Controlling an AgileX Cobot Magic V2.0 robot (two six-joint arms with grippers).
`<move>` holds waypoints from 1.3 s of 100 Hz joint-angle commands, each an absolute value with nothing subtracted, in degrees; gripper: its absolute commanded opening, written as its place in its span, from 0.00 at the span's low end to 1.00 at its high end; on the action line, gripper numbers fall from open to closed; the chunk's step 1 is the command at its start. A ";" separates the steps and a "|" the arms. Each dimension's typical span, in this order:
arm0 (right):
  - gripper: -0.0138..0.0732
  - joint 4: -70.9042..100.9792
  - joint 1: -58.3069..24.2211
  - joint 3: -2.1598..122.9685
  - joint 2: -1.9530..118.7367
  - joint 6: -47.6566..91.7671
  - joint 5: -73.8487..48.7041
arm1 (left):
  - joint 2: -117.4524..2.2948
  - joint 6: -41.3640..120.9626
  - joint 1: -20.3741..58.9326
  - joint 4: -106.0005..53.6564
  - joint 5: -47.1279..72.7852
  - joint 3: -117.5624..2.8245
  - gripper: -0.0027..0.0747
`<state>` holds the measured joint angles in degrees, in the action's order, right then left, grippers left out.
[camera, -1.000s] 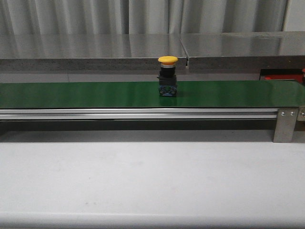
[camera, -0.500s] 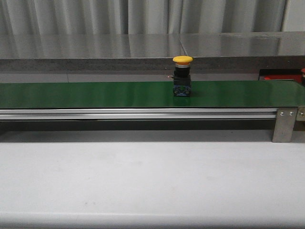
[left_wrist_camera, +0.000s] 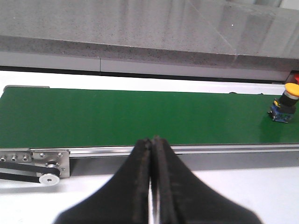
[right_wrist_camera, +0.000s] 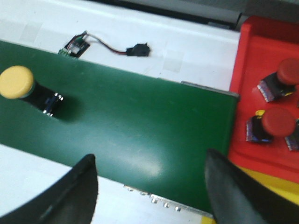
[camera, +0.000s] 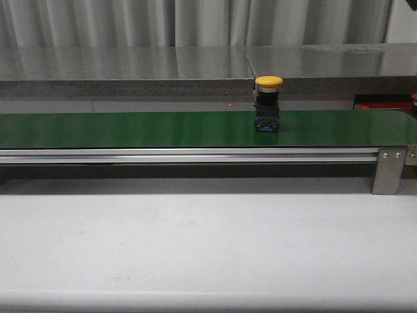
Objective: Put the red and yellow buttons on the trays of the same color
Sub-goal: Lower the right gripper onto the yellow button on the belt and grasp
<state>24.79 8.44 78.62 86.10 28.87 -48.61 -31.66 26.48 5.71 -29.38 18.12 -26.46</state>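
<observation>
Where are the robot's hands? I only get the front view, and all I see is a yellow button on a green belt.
Observer: Neither hand shows in the front view. The left wrist view shows the left hand with its fingers pressed together, holding nothing.
Operator: And the other one?
Observer: The right hand is wide open over the belt and empty. The yellow button stands apart from it on the belt.
Operator: What's the red bit at the far right?
Observer: That's a red tray past the belt's end, with at least two red buttons already in it.
</observation>
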 commanded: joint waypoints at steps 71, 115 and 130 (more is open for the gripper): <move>0.85 25.98 -3.24 72.73 90.18 31.96 -35.14 | -31.73 26.34 6.17 -30.62 14.18 -28.07 0.01; 0.85 26.89 -4.00 83.95 101.26 31.96 -35.24 | -31.73 26.34 6.17 -30.62 14.18 -28.07 0.01; 0.84 26.89 -4.00 86.06 104.23 31.96 -35.42 | -31.73 26.34 6.17 -30.62 14.18 -28.07 0.01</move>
